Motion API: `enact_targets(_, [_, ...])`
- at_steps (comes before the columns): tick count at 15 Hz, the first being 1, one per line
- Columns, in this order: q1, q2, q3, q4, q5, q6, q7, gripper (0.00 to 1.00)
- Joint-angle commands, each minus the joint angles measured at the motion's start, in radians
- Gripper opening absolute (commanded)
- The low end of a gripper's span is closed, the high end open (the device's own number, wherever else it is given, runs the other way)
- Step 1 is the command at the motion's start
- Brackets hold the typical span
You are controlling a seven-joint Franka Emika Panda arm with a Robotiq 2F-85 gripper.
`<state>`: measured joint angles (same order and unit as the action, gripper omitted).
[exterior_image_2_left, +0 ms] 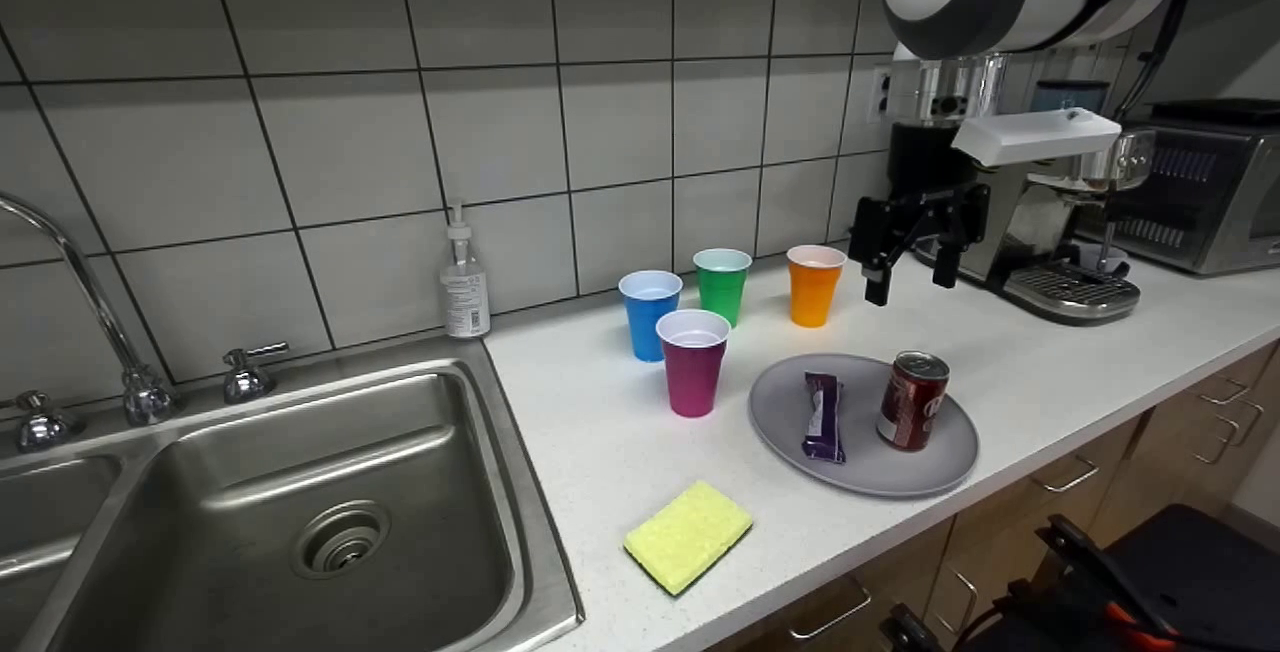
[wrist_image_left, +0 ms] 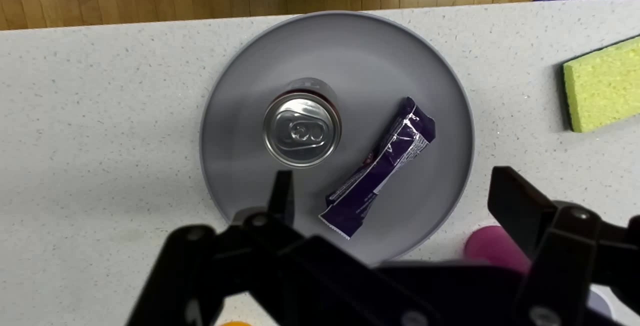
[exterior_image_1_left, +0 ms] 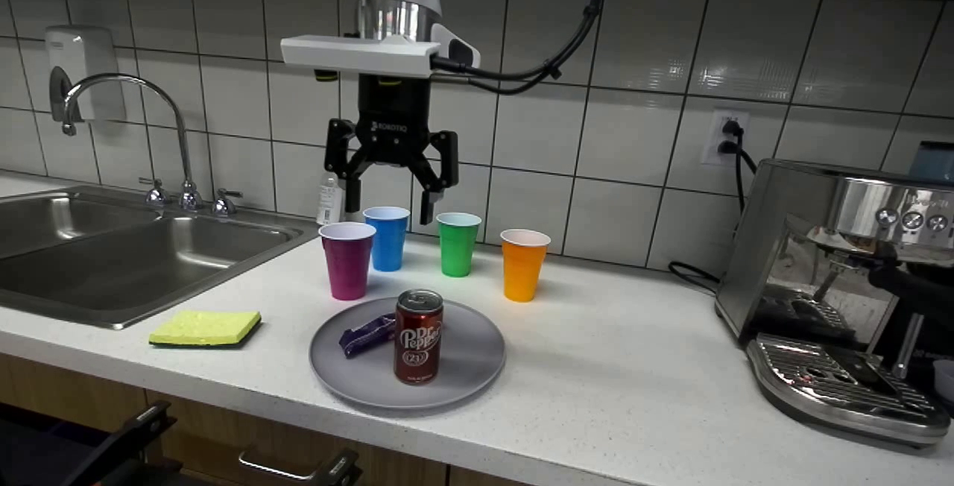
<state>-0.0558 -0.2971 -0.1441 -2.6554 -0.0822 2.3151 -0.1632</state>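
My gripper is open and empty, pointing down above the counter. In the wrist view its spread fingers frame part of a grey plate. On the plate a Dr Pepper can stands upright, and a purple-wrapped bar lies flat beside it. The can and bar lie apart in the wrist view. A magenta cup, blue cup, green cup and orange cup stand upright behind the plate. The gripper touches nothing.
A yellow sponge lies near the counter's front edge, beside the steel sink. A soap bottle stands by the tiled wall. An espresso machine stands at the counter's far end from the sink, with a toaster oven beyond it.
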Motion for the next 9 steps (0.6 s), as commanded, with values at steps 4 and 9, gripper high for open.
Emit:
enact_targets(4, [-0.035,0.093,-0.015,0.015,-0.035,0.101,-0.066,1.00])
enact_targets(9, [-0.038,0.173,-0.033,0.019,-0.012,0.197,-0.131,1.00])
